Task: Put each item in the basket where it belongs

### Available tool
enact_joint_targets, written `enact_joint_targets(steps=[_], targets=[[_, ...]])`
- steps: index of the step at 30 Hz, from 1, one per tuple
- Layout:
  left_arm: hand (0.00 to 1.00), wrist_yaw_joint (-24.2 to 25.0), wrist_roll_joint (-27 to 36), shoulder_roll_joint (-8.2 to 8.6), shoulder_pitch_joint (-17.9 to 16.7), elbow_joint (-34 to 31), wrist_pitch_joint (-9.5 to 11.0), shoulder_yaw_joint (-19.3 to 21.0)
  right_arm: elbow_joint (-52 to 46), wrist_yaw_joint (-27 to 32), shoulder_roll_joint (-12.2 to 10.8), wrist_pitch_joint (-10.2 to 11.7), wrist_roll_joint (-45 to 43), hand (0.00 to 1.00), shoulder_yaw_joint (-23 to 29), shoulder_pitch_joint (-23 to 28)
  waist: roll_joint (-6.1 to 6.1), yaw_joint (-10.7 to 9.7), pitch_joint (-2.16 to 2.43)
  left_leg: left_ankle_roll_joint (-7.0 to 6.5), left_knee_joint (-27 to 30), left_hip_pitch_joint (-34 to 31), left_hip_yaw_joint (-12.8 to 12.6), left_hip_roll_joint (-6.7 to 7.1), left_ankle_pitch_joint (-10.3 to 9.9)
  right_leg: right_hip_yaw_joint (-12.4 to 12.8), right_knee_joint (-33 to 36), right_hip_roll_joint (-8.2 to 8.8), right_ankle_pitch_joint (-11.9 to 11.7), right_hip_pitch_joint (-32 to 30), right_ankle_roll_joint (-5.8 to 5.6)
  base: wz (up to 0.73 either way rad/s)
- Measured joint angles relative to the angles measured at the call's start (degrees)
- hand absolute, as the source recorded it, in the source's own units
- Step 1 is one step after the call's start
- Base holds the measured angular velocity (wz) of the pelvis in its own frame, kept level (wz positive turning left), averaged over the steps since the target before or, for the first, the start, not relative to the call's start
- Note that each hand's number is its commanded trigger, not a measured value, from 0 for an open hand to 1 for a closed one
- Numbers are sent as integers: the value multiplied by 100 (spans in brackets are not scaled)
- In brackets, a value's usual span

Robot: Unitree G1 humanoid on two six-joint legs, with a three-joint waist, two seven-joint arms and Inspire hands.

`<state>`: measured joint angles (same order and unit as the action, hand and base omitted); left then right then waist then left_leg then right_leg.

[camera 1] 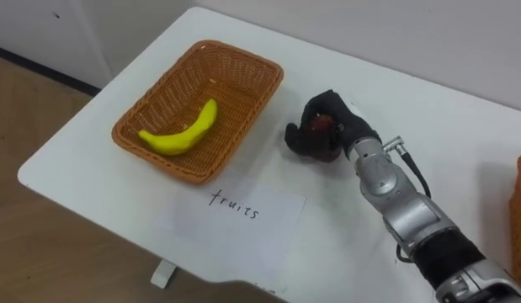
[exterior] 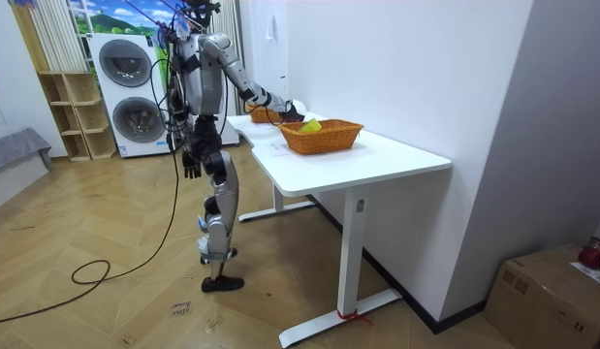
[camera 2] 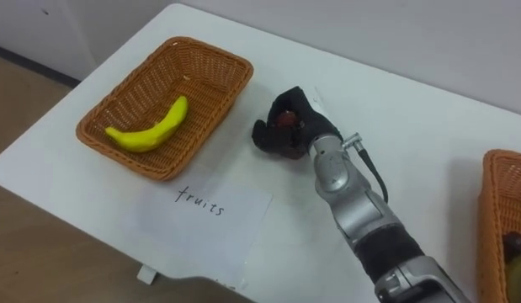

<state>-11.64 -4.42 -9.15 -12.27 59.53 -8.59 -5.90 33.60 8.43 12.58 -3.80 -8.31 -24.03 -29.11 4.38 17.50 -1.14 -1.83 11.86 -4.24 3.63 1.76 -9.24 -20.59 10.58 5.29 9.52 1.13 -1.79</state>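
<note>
The robot stands upright at the long front side of a white table [camera 1: 462, 126] that is set against a pale wall, its right arm stretched out over the tabletop. Its left hand [exterior: 191, 163] hangs by its thigh in the room view, too small there to tell how it is set.

An oblong wicker basket [camera 1: 235, 84] sits towards the table's left corner. A second wicker basket [camera 2: 494, 219] is cut off by the right edge of the eye views, well apart from the first, and what lies in it is too cropped to make out. A white paper sheet [camera 1: 235, 223] with a handwritten word lies flat on the table just in front of the first basket.

A yellow banana [camera 1: 183, 135] lies alone in that basket, slanted across its floor. Just beside the basket's right end, the right hand [camera 1: 332, 109] is low over the table with its fingers curled round a small dark red thing [camera 2: 284, 119], which shows between them. Whether that thing rests on the table or is lifted clear cannot be told
</note>
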Motion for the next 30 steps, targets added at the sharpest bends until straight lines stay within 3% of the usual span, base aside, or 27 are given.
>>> enact_joint_targets(steps=[9, 15, 30], targets=[[0, -12, 1, -33, -45, -43, 20, 1, -2, -114, 2, 0, 125, 100, -7, 0, 20, -26, 2, 0, -9, 51, 2, 1, 0, -2, -2, 1, 0, 43, 0, 0], [0, -22, 6, -51, -55, -14, 80, 0, -196, -122, 1, 4, 130, 100, 7, 0, 66, -162, 8, 0, -11, 107, 31, 8, 0, -12, -4, -1, 0, 107, 0, 2], [0, -4, -30, -20, -244, -4, 116, 41, -995, -217, 63, 18, 58, 100, 177, 103, 18, -326, 20, 3, -55, 399, -17, 1, -2, 11, -85, -17, -1, 397, 1, -1]])
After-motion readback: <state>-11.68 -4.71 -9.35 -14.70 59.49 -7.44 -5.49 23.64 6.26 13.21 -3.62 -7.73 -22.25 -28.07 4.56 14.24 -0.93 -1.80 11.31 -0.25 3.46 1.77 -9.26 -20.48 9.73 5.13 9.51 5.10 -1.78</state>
